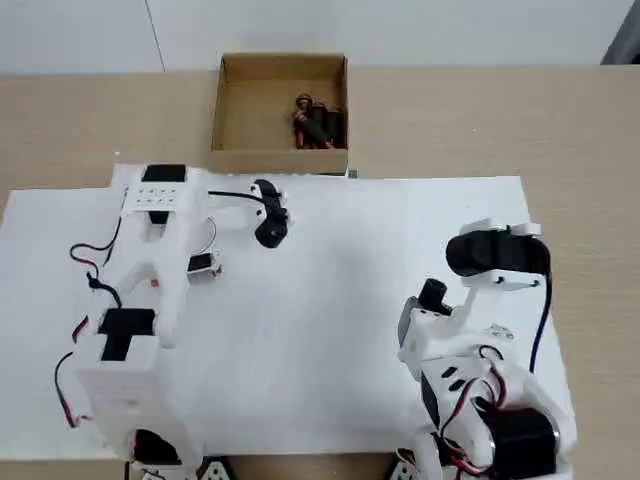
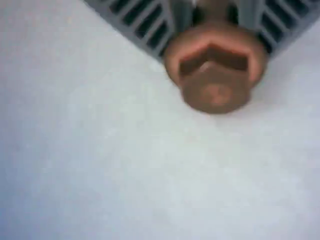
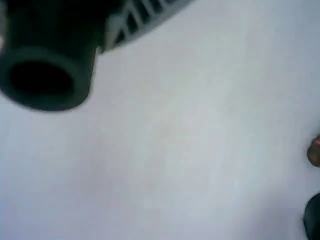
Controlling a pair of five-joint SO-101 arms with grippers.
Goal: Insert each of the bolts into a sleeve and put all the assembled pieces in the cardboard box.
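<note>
Two parts are in hand: left gripper (image 2: 215, 12) clamped on the brown hex-headed bolt (image 2: 215, 75), right gripper (image 3: 87, 25) closed round the black cylindrical sleeve (image 3: 45, 75), its bore end-on to camera, and in the high view the bolt sits well apart, up-left of the sleeve.

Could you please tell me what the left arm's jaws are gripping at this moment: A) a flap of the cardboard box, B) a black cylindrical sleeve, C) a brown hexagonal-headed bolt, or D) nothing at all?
C: the left wrist view shows the brown hexagonal-headed bolt clamped in the left gripper, with the ribbed grey jaws on either side of its shank.
</note>
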